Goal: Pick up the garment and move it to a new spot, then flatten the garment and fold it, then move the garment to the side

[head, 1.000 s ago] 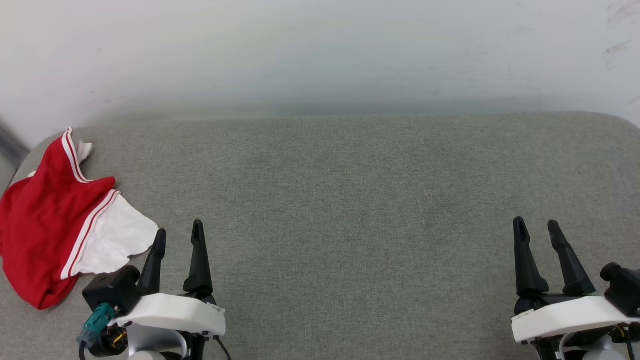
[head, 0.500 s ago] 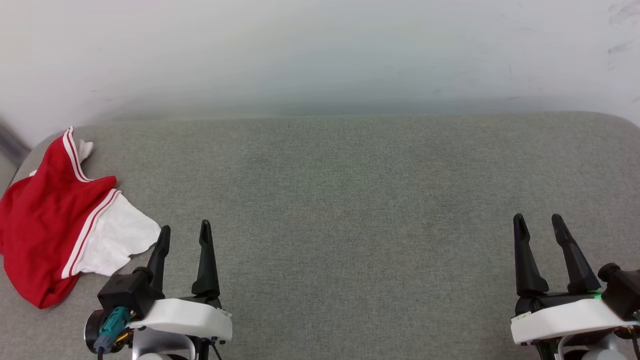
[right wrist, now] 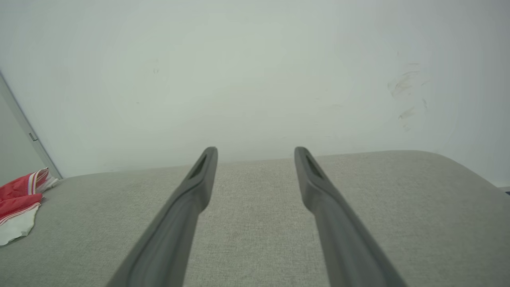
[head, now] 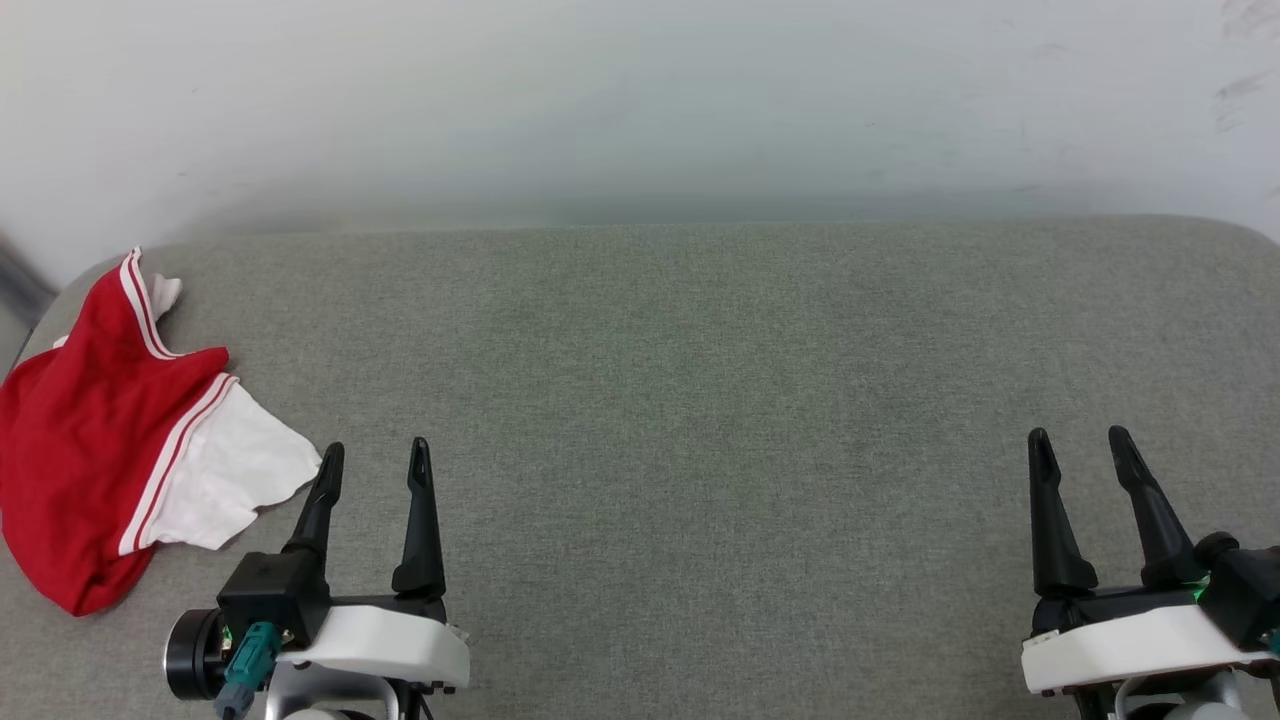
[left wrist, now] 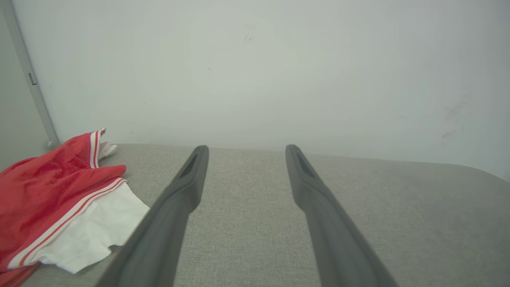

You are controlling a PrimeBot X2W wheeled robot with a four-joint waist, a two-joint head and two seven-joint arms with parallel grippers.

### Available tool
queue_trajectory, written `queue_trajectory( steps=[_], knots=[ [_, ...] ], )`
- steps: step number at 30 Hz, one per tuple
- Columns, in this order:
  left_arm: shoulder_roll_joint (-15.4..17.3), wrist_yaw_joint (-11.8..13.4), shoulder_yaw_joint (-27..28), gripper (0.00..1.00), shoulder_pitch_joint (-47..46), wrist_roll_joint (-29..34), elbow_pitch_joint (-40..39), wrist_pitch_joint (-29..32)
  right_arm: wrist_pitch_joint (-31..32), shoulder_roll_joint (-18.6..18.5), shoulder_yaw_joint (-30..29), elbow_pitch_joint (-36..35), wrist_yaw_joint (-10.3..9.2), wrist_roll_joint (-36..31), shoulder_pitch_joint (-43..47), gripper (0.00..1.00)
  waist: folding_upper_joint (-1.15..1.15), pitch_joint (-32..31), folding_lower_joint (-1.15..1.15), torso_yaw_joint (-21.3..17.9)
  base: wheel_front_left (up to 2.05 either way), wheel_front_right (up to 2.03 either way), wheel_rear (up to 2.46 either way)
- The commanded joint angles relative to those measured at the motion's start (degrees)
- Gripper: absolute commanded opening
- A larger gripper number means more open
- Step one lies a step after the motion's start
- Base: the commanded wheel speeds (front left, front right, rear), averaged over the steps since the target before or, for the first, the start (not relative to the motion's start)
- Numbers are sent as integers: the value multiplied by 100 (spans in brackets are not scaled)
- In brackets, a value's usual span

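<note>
The garment [head: 100, 440] lies bunched and unfolded just left of the left gripper [head: 377, 455], its white sleeve near the outer fingertip, well apart from the right gripper [head: 1078, 440]. Both jaws stand open and empty, so every step seems left to do. The cloth looks thin and limp, red with striped trim. The table [head: 700, 400] ahead of the jaws is coarse grey weave.

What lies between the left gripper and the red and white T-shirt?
Nothing but a narrow strip of the bare grey fabric surface. In the head view, the open left gripper stands close beside the white sleeve of the red jersey T-shirt.
</note>
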Motion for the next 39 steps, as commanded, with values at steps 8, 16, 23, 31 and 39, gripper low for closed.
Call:
queue_trajectory(
  steps=[8, 16, 23, 31, 39],
  knots=[
    [-19, -57, 27, 100, 62, 384, -31, -129, -117, 8, -51, -9, 0, -306, 57, 100, 0, 37, 0, 17, 0, 0, 0],
    [-34, -86, 58, 100, 85, 639, -24, -204, -205, 9, -69, 38, -1, -393, 85, 100, 0, 64, 0, 23, 0, 0, 0],
    [-43, -114, 104, 100, 55, 604, 20, -214, -217, 9, -95, 70, -1, -384, 73, 100, 0, 80, 0, 36, 0, 0, 0],
    [-45, -88, 141, 100, -17, 511, 40, -214, -217, 9, -60, 24, -1, -356, 52, 100, 0, 102, 0, 219, 0, 0, 0],
    [-45, -67, 208, 100, -14, 462, 66, -214, -217, 9, 31, -4, -1, -422, 74, 100, 0, 118, 0, 549, 0, 0, 0]
  ],
)
